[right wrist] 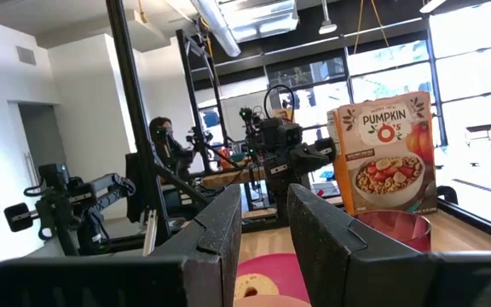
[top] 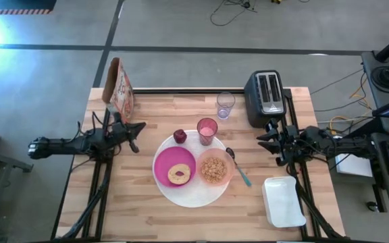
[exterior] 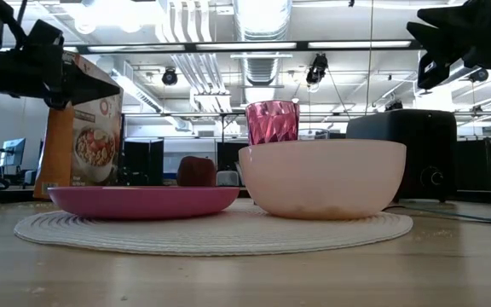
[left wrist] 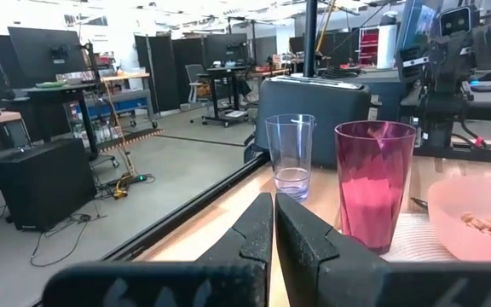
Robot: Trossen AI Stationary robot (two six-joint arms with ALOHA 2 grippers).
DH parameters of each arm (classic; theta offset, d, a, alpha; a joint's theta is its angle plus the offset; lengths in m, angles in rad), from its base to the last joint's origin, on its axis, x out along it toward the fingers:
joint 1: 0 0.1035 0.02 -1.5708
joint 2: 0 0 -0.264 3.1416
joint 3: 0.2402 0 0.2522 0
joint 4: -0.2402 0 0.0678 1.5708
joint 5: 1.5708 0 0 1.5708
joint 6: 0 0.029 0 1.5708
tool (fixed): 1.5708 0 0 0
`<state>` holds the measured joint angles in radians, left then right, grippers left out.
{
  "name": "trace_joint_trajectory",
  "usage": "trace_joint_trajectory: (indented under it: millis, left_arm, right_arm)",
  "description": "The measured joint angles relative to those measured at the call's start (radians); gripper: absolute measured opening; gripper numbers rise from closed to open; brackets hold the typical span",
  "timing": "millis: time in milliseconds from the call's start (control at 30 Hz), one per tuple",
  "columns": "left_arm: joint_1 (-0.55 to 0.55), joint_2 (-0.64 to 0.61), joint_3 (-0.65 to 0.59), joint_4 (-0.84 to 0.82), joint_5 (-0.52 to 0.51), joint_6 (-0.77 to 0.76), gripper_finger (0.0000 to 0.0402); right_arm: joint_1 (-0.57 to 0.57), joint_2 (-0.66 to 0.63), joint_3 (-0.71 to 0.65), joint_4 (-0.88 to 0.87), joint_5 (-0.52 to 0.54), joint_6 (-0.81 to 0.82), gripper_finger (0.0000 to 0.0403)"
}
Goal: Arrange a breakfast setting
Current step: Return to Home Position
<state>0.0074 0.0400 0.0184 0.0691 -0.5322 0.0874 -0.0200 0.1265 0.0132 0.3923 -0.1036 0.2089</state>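
A large white round placemat (top: 189, 192) lies mid-table. On it rest a magenta plate (top: 164, 169) bearing a bagel (top: 179, 173) and a peach bowl (top: 215, 167) of cereal. A pink tumbler (top: 207, 130) and a dark-red fruit (top: 179, 136) stand at the white placemat's far rim. The clear glass (top: 225, 104) stands on the table beyond them. A teal-handled spoon (top: 240, 169) lies to the right of the bowl. My left gripper (top: 137, 131) hovers shut left of the setting, pointing level at the tumbler (left wrist: 373, 183). To the right, my right gripper (top: 265, 138) hovers open and holds nothing.
A dark toaster (top: 267, 98) stands at the far right, and a cereal box (top: 120, 88) at the far left corner. A white rectangular container (top: 282, 201) sits near the right front. Bare wood lies along the near edge.
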Motion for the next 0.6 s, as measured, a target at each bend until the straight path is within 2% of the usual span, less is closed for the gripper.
trace_joint_trajectory:
  millis: [600]
  left_arm:
    - [0.000,0.024,0.002,0.003,0.001,0.000,0.0000]
  right_arm:
    - [0.000,0.000,0.000,0.000,0.000,0.000,0.0089]
